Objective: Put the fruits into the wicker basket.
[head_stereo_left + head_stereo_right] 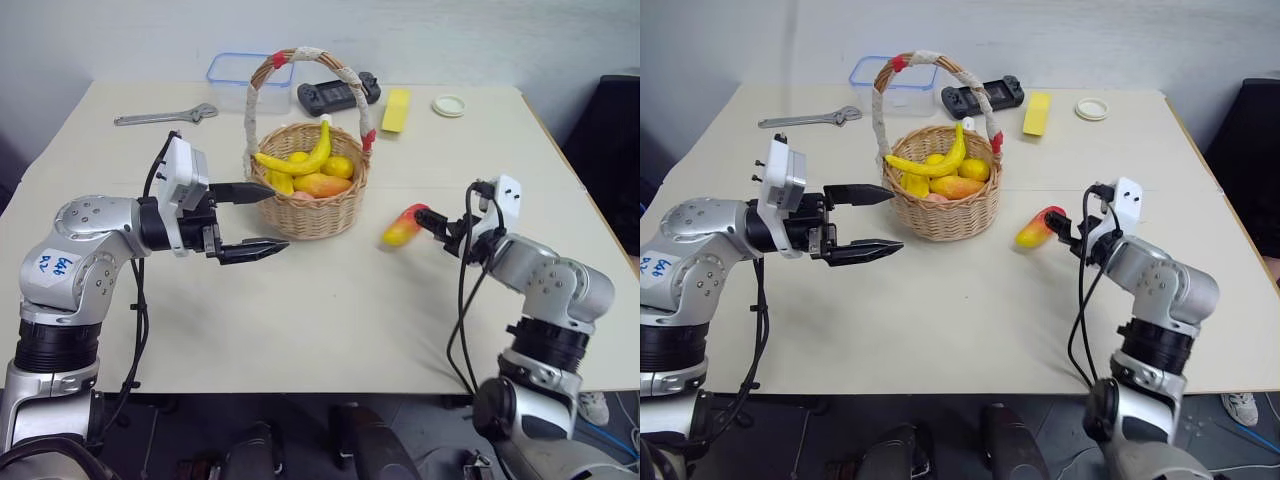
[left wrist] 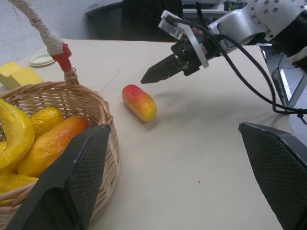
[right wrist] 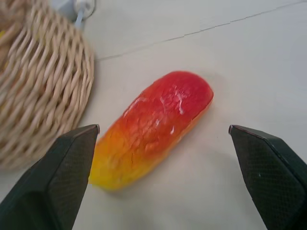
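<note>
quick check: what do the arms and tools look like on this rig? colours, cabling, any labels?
Both arms are silver-grey metal shells with black joint rings. Each tool, left and right, has two black pointed fingers with cross-hatched pads. A white box-shaped module sits on each wrist. Black cables loop loosely along both forearms. The left upper arm carries a white sticker with blue handwriting.

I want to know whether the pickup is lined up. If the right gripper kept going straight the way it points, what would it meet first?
Most likely the red-and-yellow toy fruit: it lies on the table directly ahead of the open right gripper, between its fingers, beside the wicker basket.
</note>
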